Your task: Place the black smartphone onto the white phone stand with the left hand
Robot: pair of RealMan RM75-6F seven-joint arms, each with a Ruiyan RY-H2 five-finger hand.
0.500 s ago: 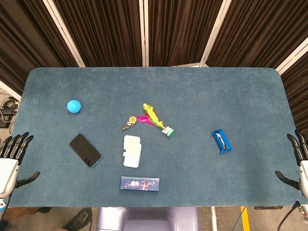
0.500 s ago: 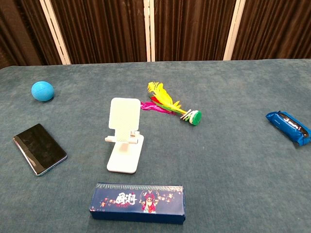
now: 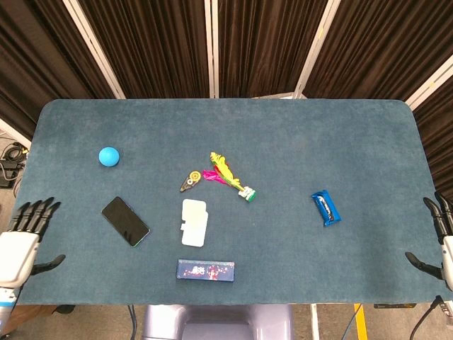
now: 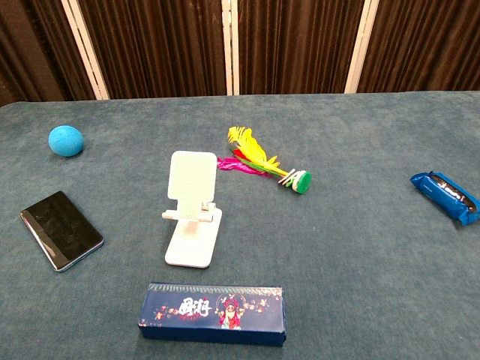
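Note:
The black smartphone (image 3: 125, 221) (image 4: 61, 229) lies flat on the blue table, left of the white phone stand (image 3: 193, 222) (image 4: 192, 214), which stands upright with nothing on it. My left hand (image 3: 25, 237) hovers at the table's front left edge, fingers apart and holding nothing, well to the left of the phone. My right hand (image 3: 440, 237) sits at the front right edge, fingers spread and empty. Neither hand shows in the chest view.
A blue ball (image 3: 108, 156) lies at the left, a yellow and pink feather shuttlecock (image 3: 228, 175) and a small tape dispenser (image 3: 190, 180) near the middle, a blue packet (image 3: 325, 207) at the right, and a dark blue box (image 3: 205, 270) in front of the stand.
My left hand has shifted a little to the right, toward the table. The right hand and all objects are where they were.

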